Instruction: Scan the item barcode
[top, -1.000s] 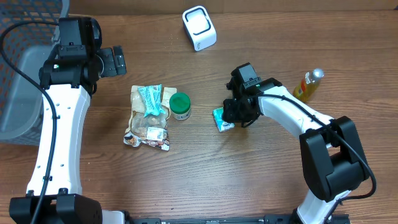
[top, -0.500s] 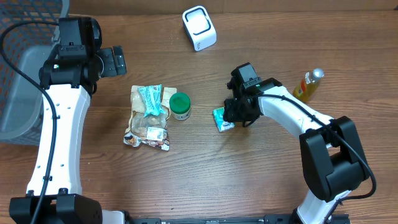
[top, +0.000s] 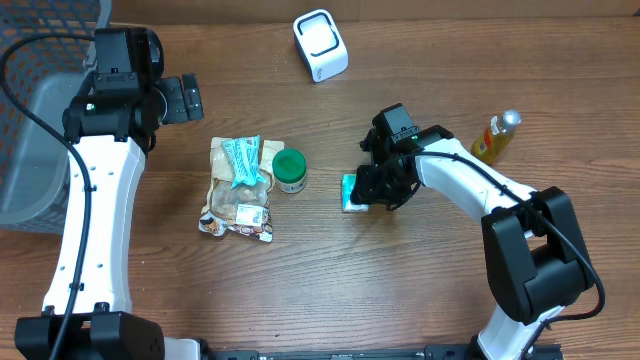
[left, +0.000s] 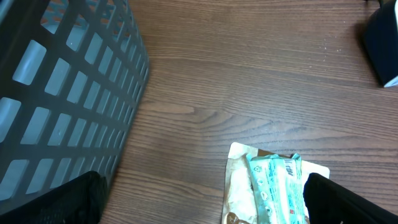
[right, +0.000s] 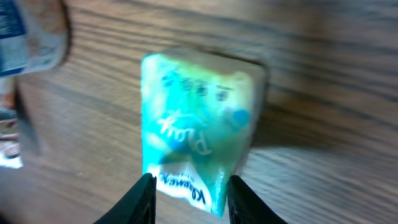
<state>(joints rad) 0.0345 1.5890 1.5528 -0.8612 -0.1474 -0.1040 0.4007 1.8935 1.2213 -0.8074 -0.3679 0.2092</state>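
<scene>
A teal tissue pack is near the table's middle, and my right gripper is shut on it. In the right wrist view the blurred pack sits between both fingers, its printed end toward the camera and a shadow on the wood behind it. No barcode shows on the visible faces. The white scanner stands at the back of the table. My left gripper hangs open at the far left, nothing between its fingers.
A pile of snack bags and a green-lidded jar lie left of the pack. A yellow bottle stands at the right. A grey basket fills the left edge, close to the left gripper.
The tissue pack has shifted a little left and tipped up in my right gripper, which has moved slightly toward the front. The left arm has not moved.
</scene>
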